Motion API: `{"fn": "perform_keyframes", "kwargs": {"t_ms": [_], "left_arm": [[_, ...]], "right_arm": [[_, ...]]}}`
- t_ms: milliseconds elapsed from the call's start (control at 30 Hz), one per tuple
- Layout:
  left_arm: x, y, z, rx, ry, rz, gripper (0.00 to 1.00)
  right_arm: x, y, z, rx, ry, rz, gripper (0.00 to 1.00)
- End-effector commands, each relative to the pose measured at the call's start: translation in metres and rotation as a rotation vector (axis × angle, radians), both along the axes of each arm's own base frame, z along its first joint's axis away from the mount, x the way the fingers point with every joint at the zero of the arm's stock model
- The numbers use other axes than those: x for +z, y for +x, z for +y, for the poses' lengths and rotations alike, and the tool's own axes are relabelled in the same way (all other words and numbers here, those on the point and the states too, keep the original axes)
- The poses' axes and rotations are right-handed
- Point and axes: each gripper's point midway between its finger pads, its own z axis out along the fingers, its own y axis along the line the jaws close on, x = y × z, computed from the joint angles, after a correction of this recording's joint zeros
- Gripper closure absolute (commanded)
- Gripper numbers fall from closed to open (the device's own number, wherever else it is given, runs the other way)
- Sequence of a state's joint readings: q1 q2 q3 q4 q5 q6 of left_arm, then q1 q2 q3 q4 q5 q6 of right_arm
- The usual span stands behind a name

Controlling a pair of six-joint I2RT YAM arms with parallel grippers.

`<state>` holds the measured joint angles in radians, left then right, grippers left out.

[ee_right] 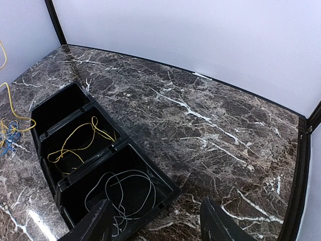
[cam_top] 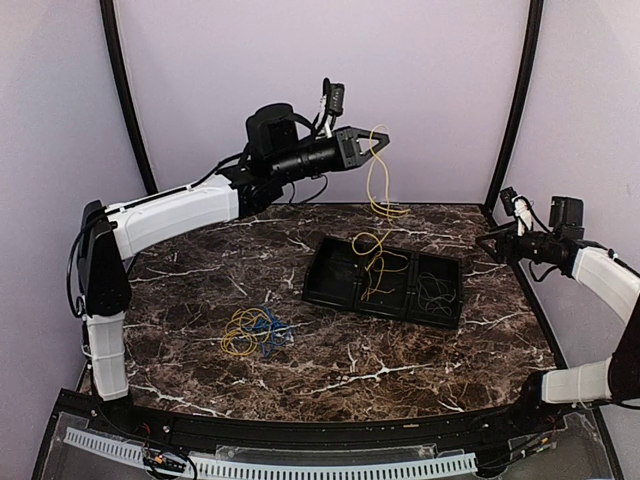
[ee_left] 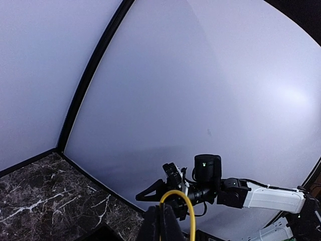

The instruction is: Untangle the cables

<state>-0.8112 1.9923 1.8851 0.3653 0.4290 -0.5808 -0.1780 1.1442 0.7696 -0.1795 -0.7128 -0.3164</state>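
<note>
Top external view: the left pincer point(cam_top: 368, 146) is held high above the table point(cam_top: 400, 350), closed on a yellow cable point(cam_top: 373, 185), which hangs below it in the air. A tangle point(cam_top: 257, 332) of yellow and blue cables is laid on the table, well below and to the left of this pincer. The right pincer point(ee_right: 156, 213) is seen open, with nothing gripped; a grey cable point(ee_right: 120, 188) is coiled in the tray compartment just ahead of it.
</note>
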Motion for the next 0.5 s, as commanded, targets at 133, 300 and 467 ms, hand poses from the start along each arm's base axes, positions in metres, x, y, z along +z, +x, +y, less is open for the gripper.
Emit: {"fn": "perform_keyframes", "kwargs": {"t_ms": [133,300,467], "left_arm": [[-0.072,0.034,-0.029,0.013,0.038,0.068,1.0],[-0.128,0.049,-0.044,0.018,0.108,0.122,1.0],[-0.143,0.053,-0.051,0.006,0.113,0.152,1.0]], "right_arm": [[0.003,0.001,-0.003,-0.005,-0.021,-0.039,0.39],[-0.001,0.001,-0.003,0.002,-0.026,-0.03,0.39],[-0.001,0.001,-0.003,0.005,-0.025,-0.029,0.39]]}}
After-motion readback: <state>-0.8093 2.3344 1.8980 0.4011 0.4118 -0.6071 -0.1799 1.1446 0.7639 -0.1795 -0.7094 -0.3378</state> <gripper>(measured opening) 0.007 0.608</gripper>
